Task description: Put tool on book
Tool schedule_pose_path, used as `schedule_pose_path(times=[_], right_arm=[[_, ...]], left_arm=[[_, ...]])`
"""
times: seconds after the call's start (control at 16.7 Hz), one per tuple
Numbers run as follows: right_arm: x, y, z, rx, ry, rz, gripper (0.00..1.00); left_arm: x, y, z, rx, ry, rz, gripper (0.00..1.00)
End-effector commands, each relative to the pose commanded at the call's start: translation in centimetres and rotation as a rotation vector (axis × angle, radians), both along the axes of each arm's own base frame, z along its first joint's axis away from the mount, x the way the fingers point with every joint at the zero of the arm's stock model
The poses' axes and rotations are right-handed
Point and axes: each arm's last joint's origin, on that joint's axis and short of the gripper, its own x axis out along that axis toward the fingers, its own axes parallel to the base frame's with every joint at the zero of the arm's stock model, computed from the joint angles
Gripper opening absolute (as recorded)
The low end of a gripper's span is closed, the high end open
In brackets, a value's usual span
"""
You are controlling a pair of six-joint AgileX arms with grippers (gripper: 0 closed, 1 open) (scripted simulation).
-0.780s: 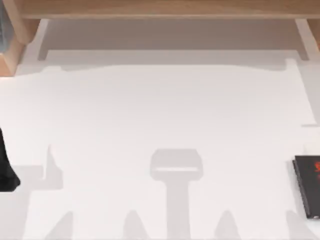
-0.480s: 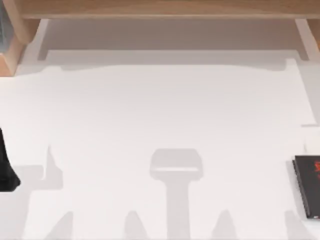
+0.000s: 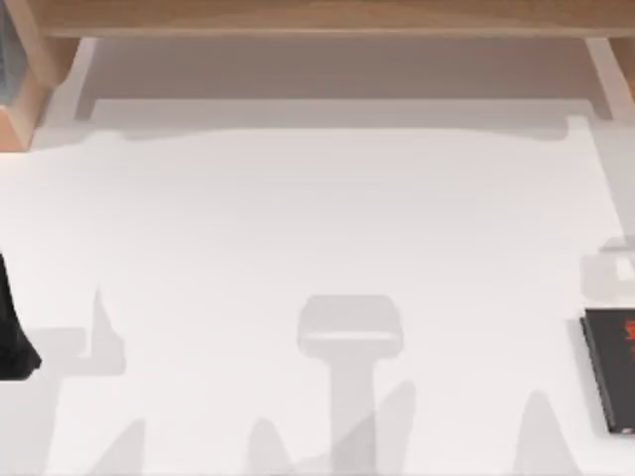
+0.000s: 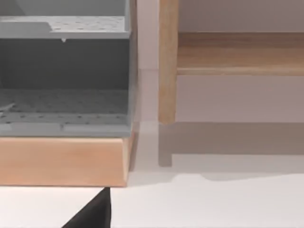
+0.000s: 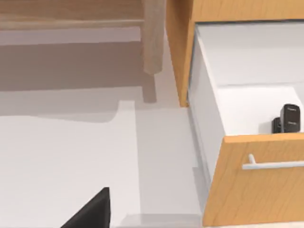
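Compared with a moment ago, the grey shadows on the white table [image 3: 317, 218] are different: new slanted ones lie near its front middle and a pale one sits above the thin black book with red marking [image 3: 613, 369], which stays at the right edge. In the right wrist view, an open wooden drawer with a metal handle [image 5: 256, 178] holds a small black tool [image 5: 286, 118]. The state of both grippers cannot be told.

We could not read any words or numbers. The book [image 3: 612, 369] at the table's right edge had red marks, too small to read.
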Motion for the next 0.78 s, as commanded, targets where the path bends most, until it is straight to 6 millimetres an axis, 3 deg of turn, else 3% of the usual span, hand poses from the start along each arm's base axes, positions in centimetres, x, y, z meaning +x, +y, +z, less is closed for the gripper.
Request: schedule_pose_path(times=[0.18, 0.36, 0.54, 0.78], right_arm=[[5.3, -1.4, 4.3, 0.015, 0.18, -0.047, 1.0], [12.4, -3.9, 6.3, 0.043, 0.376, -0.099, 1.0], [19.7, -7.4, 5.1, 0.082, 0.579, -0.149, 1.0], [27.0, -12.2, -0.4, 0.145, 0.828, -0.197, 1.0]], left_arm=[[0.0, 0.0, 0.0, 0.0, 0.0, 0.0, 1.0], [0.0, 0.0, 0.0, 0.0, 0.0, 0.0, 1.0], [0.0, 0.0, 0.0, 0.0, 0.0, 0.0, 1.0], [0.0, 0.0, 0.0, 0.0, 0.0, 0.0, 1.0]])
